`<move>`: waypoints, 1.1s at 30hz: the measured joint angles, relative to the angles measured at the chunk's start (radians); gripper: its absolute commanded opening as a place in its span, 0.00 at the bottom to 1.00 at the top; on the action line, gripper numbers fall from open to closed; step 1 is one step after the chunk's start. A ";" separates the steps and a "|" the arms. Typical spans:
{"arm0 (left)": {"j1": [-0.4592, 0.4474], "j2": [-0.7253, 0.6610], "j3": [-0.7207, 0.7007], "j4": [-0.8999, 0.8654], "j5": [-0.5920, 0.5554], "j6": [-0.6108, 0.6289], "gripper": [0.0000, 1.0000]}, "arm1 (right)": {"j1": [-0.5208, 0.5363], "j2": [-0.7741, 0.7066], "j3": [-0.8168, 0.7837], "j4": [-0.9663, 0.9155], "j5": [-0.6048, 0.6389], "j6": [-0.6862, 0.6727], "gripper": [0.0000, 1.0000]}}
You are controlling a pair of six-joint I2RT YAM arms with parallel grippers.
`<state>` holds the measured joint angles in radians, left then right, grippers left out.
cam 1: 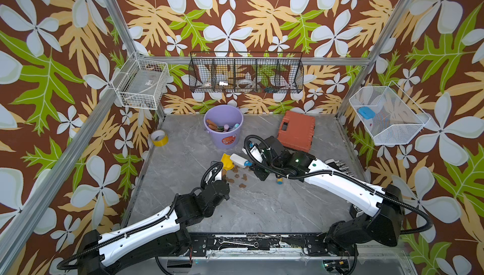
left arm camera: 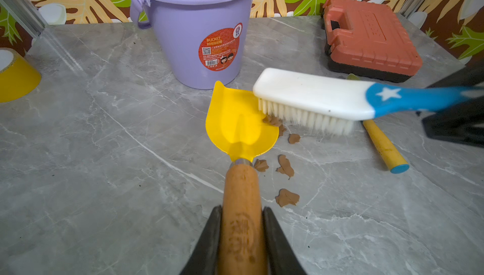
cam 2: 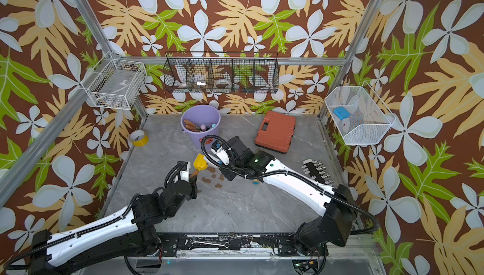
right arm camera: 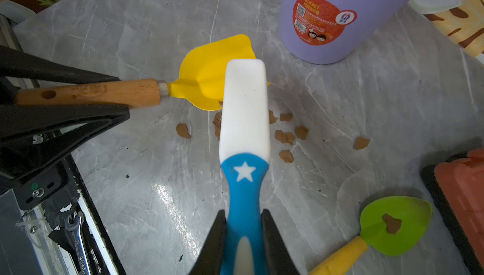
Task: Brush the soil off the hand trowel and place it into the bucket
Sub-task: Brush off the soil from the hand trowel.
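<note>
My left gripper (left arm camera: 242, 209) is shut on the wooden handle of the hand trowel (left arm camera: 239, 124), holding its yellow blade low over the table in front of the bucket (left arm camera: 183, 38). My right gripper (right arm camera: 244, 212) is shut on the blue handle of a white brush (right arm camera: 245, 108). The bristles lie across the blade's edge, where a soil clump (left arm camera: 272, 120) sits. Several soil clumps (right arm camera: 286, 155) lie on the table beside and under the brush. In both top views the trowel (cam 1: 227, 161) (cam 2: 200, 161) points toward the lilac bucket (cam 1: 224, 129).
A green-bladed trowel (right arm camera: 408, 213) with a yellow handle and one brown clump lies under my right arm. An orange-red tool case (cam 1: 297, 131) lies at the back right, a yellow tape roll (cam 1: 159, 138) at the back left, a socket rack (cam 2: 318, 170) at the right. The bucket holds several tools.
</note>
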<state>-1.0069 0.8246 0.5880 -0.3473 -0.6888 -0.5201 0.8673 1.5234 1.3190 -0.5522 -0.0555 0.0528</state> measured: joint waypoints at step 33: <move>0.853 -0.180 -0.502 0.731 1.120 -1.003 0.00 | -0.127 -0.343 -0.584 0.641 -0.051 0.556 0.00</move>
<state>-0.1543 0.6445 0.0864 0.3832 0.4309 -1.5230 0.7406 1.1805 0.7349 0.0887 -0.1070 0.6090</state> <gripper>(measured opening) 0.249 0.200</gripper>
